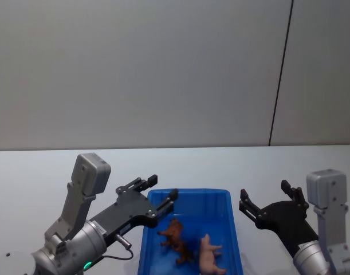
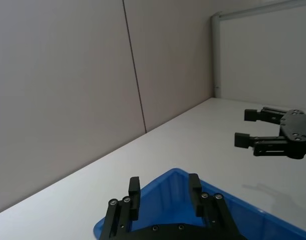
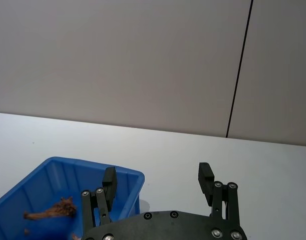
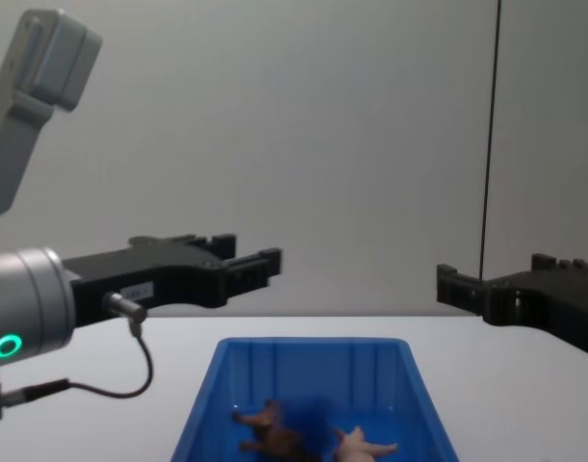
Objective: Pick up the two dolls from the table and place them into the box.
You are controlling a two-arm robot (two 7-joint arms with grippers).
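Grippers, left (image 1: 161,192) and right (image 1: 265,197), gape wide, empty; head view shows lion (image 1: 176,236) and pig (image 1: 209,255) inside box (image 1: 189,197).

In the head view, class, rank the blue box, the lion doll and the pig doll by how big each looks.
1. The blue box, by far the largest.
2 and 3. The lion doll and the pig doll look about the same size; I would not rank one above the other.

I'm seeing bare table (image 1: 289,166) lying beyond and right of the box (image 1: 232,229); my left gripper (image 1: 161,193), fingers spread, is hanging over its left rim.
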